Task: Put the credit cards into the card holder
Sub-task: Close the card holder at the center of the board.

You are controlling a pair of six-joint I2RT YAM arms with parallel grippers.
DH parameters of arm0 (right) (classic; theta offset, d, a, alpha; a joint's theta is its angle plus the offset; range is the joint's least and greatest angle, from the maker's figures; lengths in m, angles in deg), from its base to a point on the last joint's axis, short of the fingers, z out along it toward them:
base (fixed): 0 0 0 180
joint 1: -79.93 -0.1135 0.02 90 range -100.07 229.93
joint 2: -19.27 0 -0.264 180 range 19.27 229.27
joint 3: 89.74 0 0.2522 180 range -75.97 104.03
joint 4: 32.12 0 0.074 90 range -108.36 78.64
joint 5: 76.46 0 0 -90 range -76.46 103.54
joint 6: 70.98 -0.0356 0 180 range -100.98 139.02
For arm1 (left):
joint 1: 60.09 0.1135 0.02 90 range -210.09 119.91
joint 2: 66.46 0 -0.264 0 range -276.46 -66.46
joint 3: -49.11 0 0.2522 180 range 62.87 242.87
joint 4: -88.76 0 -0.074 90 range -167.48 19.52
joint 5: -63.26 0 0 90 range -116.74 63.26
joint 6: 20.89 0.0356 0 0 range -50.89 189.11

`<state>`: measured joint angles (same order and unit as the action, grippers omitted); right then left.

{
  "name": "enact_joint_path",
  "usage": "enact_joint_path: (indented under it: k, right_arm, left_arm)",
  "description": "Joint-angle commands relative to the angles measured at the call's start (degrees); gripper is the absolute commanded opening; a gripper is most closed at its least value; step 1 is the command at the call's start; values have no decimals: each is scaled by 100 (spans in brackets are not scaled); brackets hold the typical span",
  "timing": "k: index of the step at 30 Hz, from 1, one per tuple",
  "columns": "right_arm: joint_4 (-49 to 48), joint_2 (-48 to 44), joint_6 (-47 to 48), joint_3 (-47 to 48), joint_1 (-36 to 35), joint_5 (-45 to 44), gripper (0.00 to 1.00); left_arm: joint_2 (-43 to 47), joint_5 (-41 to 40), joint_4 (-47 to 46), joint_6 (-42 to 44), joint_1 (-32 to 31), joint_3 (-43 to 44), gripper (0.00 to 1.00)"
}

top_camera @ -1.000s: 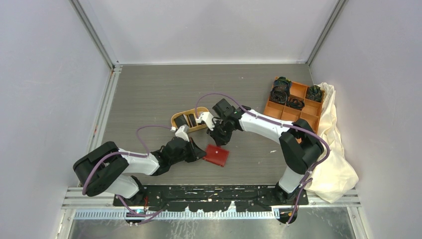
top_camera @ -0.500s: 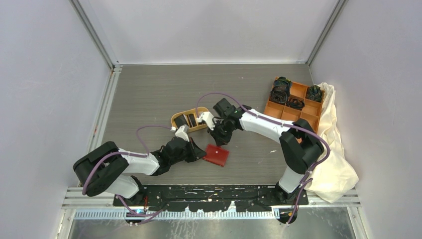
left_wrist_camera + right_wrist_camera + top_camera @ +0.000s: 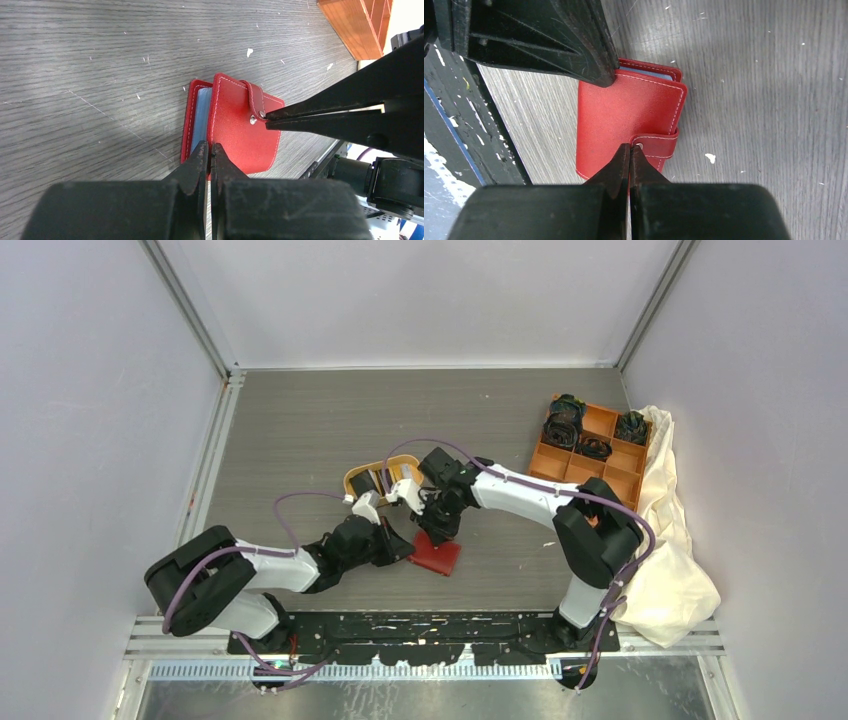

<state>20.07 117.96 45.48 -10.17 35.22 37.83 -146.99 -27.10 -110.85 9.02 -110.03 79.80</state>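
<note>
Two closed grippers are touching the red card holder (image 3: 437,556) mid-way across the grey table (image 3: 300,430). We are seeing the left gripper (image 3: 210,150) pressing its cover edge and the right gripper (image 3: 630,150) meeting the clasp tab (image 3: 656,145). Only wrist views are showing the blue lining (image 3: 200,112). Overhead is showing the oval tray (image 3: 352,480) just beyond, cloth (image 3: 675,560) at right, and pale walls (image 3: 100,390).

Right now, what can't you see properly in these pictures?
- Inside the card holder: in both wrist views, its red cover hides all but a blue strip.
- Things in the oval tray: in the top view, they are too small and partly under the right arm.
- Whether the right gripper pinches the clasp tab or only touches it: its own closed fingertips cover the spot.
- What is in the orange box: in the top view, too small.
</note>
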Motion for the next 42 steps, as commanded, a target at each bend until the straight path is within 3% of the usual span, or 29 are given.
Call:
enact_joint_path:
  k: [1, 42]
  right_arm:
    - [24, 1, 177, 102, -162, -183, 1]
    - [455, 235, 748, 20, -525, -250, 1]
  left_arm:
    - [202, -8, -114, -28, -17, -5, 0]
    - [430, -67, -109, -2, -16, -163, 0]
